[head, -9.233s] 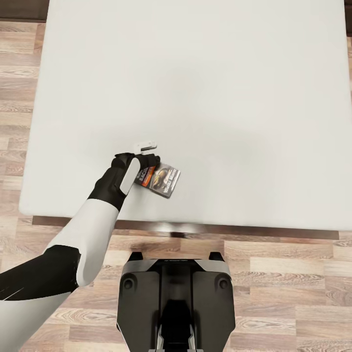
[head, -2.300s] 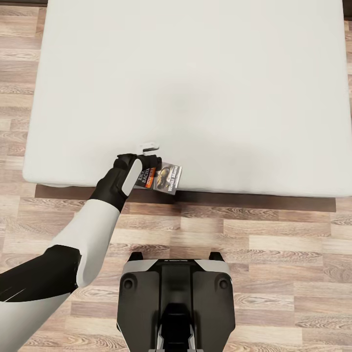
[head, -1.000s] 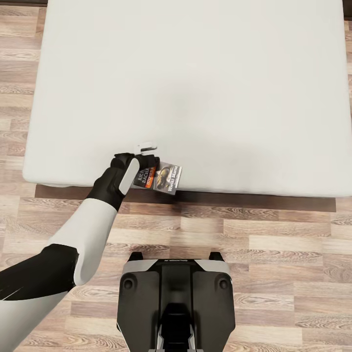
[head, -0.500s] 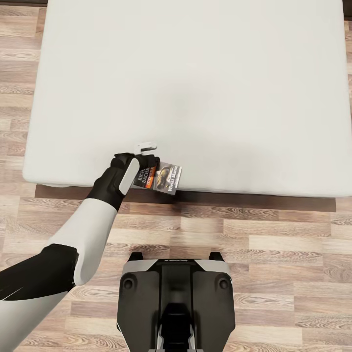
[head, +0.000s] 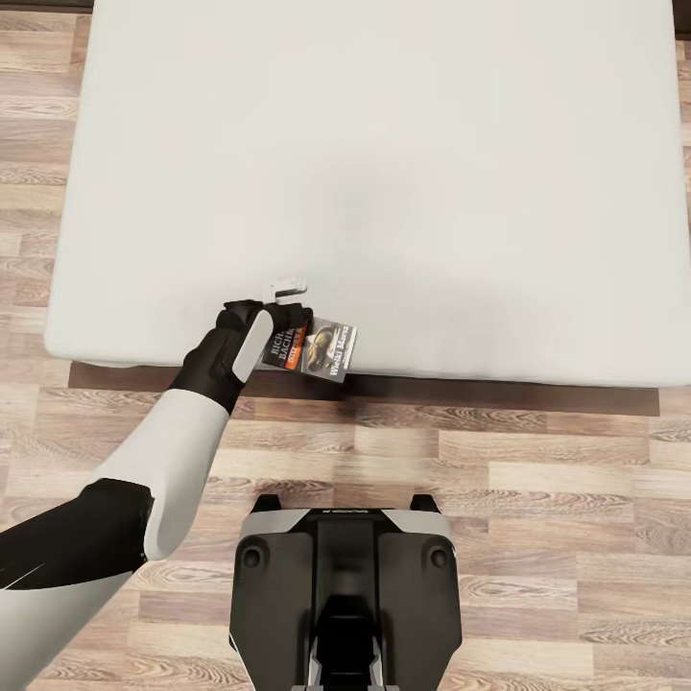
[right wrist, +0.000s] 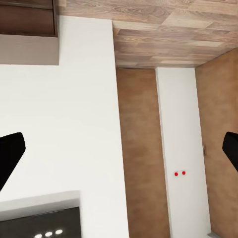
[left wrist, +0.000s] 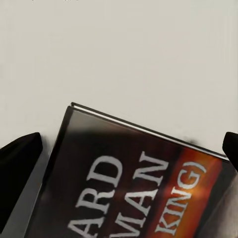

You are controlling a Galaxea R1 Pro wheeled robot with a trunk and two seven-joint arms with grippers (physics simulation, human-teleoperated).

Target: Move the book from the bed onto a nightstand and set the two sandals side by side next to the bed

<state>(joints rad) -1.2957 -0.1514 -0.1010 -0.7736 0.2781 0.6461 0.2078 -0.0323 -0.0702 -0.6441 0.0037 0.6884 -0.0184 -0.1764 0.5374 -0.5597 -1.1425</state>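
Nearest the camera sits the robot's dark grey base (head: pixel 345 595) on the light brown wood-plank floor (head: pixel 537 480). The left arm reaches forward, and its black left gripper (head: pixel 285 309) is right at the foot edge of the large bed with the off-white mattress (head: pixel 384 163). The small dark paperback book with the orange band (head: pixel 320 349) juts from that gripper toward the robot's right, hanging over the mattress edge and the dark wood frame. In the left wrist view the book (left wrist: pixel 134 183) lies between the 2 black fingertips (left wrist: pixel 17 163), which stand wide apart around its end. Its long axis runs across the gripper, along the bed's edge. In the right wrist view the right gripper (right wrist: pixel 119 153) has its tips spread wide, holding nothing. Judging from this, the book is not yet secured for the carry to a nightstand.
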